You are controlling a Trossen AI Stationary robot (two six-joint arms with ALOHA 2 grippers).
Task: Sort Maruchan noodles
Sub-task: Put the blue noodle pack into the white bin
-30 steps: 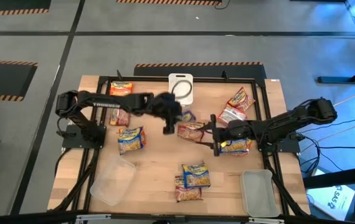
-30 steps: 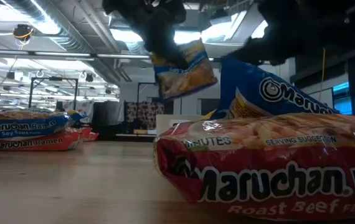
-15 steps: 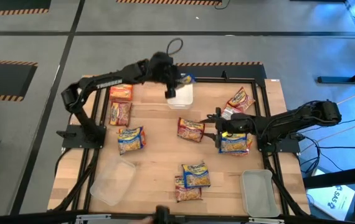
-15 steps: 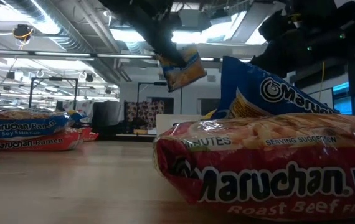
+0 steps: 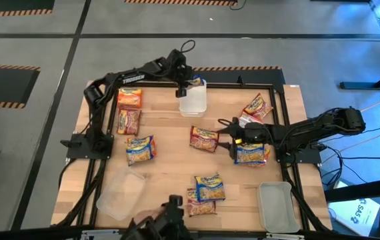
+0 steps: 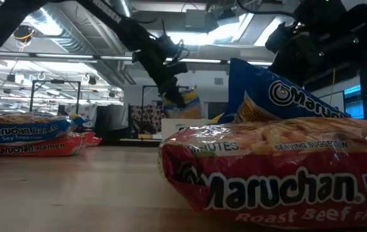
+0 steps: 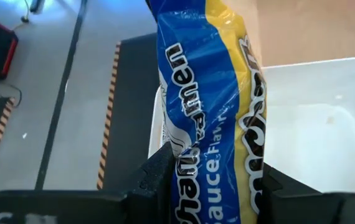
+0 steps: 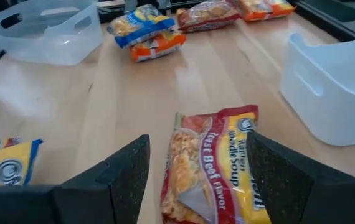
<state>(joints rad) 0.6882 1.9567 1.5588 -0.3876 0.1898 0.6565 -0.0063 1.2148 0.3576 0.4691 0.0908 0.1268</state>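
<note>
1. Nearest me, at the front edge, a clear tub (image 5: 118, 193) and a white tub (image 5: 275, 205) both look bare. Between them lie a blue packet (image 5: 209, 186) and a red one (image 5: 199, 206), touching, not yet sorted.
2. Mid-table, the right gripper (image 5: 231, 139) hangs well above the table with its jaws spread wide, holding nothing. A red roast beef packet (image 8: 212, 163) lies below its fingers on the wood, and a blue packet (image 5: 251, 154) sits just under that arm.
3. On the left side, another blue packet (image 5: 140, 148), a red one (image 5: 128, 121) and an orange one (image 5: 130, 98) lie loose. Two more (image 5: 255, 110) lie near the right edge.
4. Farthest off, the left gripper (image 5: 183, 85) pinches a blue soy packet (image 7: 210, 106) over the rim of the white bin (image 5: 194, 103) at the back.
5. I'd say the sorting has barely begun: that bin looks bare inside, this may be its first packet, and about nine remain on the table.
</note>
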